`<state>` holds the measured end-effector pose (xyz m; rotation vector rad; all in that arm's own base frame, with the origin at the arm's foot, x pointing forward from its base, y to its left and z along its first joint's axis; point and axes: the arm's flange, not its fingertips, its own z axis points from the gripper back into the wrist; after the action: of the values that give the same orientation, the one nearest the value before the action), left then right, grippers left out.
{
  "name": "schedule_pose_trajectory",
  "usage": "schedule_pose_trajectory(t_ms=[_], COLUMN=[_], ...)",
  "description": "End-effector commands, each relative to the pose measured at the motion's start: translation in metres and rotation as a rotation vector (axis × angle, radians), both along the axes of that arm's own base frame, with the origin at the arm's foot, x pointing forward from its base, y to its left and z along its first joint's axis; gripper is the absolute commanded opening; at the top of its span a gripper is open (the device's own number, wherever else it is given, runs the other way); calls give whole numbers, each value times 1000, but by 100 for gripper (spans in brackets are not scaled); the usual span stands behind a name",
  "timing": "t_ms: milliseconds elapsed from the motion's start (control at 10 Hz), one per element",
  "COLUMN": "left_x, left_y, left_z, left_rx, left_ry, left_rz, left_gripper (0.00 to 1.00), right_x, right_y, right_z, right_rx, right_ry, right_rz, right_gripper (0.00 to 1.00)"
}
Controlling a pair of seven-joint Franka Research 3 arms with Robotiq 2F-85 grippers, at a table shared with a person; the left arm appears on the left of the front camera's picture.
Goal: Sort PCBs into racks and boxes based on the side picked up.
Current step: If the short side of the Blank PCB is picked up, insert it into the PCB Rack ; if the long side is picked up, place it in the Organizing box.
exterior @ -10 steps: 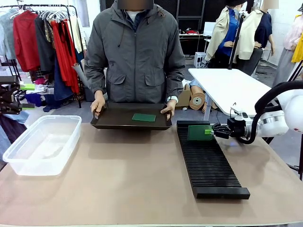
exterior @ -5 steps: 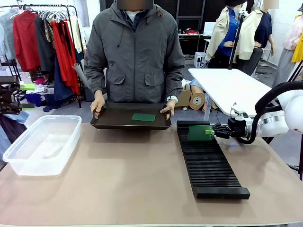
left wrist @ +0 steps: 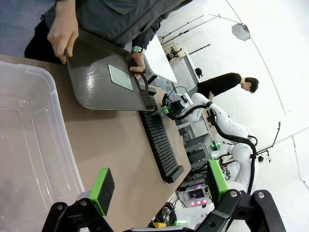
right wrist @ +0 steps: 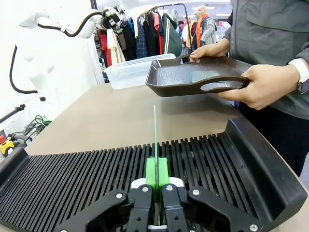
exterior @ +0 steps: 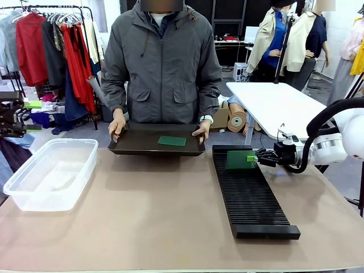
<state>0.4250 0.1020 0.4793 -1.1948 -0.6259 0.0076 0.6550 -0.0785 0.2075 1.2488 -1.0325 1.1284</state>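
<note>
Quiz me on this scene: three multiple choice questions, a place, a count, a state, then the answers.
1. Where on the rack is the right hand's PCB? A far end; B middle; C near end.
2. PCBs on the person's tray? A none; B one; C three.
3. The left hand is: A open; B shut on a PCB; C shut, empty.
Answers: A, it stands upright by the far end wall; B, one flat PCB lies there; A, its pads stand wide apart.
</note>
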Motion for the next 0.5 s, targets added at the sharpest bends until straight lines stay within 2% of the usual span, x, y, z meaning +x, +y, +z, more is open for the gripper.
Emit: schedule_pose_trajectory(t_ms=[0,400], left_x=[0,0], left_y=[1,1], left_z=[2,2], left_rx=[2,2], left_ry=[6,6], left_rz=[-5,-5], left_gripper=[100,100], right_x=[8,9], right_y=[2,4], right_z=[-2,-2], right_rx=[0,-20], right_ry=[24,27], right_rz=[-57,-70], right_gripper=[0,0])
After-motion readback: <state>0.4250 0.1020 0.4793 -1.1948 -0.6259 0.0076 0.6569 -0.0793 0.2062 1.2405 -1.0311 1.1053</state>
